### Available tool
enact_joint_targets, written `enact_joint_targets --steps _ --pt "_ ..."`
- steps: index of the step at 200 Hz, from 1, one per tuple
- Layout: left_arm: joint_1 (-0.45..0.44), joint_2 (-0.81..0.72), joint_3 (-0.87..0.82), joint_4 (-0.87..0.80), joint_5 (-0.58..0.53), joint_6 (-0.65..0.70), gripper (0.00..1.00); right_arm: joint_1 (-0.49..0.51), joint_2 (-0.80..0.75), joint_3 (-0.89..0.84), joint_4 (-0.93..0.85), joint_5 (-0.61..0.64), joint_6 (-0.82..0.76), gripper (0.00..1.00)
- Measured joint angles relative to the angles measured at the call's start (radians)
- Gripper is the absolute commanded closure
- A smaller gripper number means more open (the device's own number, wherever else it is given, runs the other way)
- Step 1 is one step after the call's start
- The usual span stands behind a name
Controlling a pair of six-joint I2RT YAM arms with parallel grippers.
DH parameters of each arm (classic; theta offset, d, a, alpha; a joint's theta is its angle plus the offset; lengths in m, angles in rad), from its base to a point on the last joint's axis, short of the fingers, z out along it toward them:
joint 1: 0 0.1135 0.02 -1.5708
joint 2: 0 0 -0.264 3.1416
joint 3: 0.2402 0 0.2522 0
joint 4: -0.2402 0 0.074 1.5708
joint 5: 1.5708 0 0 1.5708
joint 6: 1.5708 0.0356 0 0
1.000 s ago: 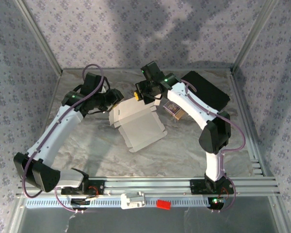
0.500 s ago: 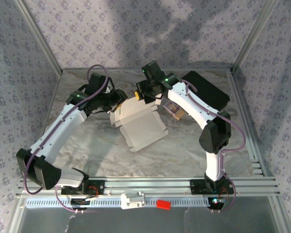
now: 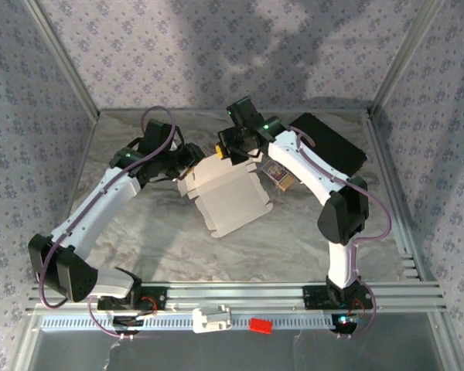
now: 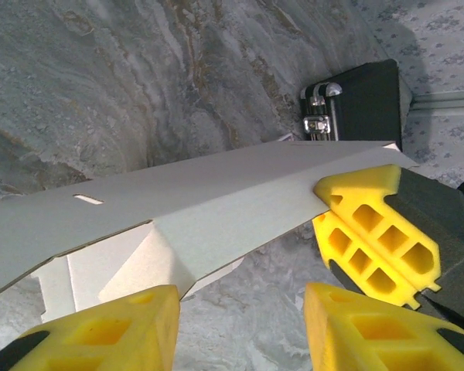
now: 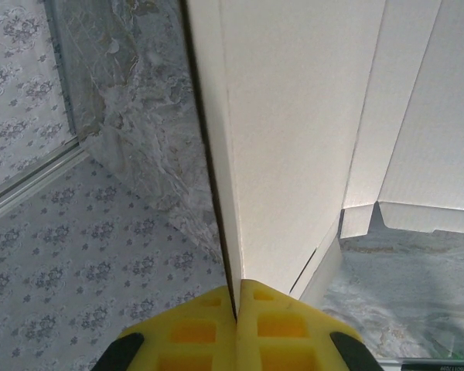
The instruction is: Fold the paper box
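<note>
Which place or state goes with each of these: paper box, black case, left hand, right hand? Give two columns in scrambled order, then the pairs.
1. paper box
2. black case
3. left hand
4. right hand

A. shut on the box's raised edge
B. far right corner of the table
C. white, partly folded, in the middle
D. fingers apart, at the box's left side

Pairs: 1-C, 2-B, 3-D, 4-A
</note>
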Motion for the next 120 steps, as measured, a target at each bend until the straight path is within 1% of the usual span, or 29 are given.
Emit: enact_joint_targets --steps 28,67,92,120 --pt "-0.006 0.000 -0.019 0.048 -0.002 -0.021 0.53 -0.003 0.000 -0.006 0.015 0.002 0.008 1.00" --pt "-0.006 -0.005 -0.102 0.172 -0.004 -0.090 0.53 -0.010 0.000 -0.035 0.032 0.017 0.023 1.00" --pt "-0.002 -0.014 -0.108 0.190 -0.004 -0.100 0.51 -0.013 -0.001 -0.053 0.045 0.016 0.030 1.00" --pt "0.024 -0.067 -0.109 0.177 0.007 -0.092 0.50 -0.013 -0.004 -0.058 0.060 -0.003 0.037 1.00"
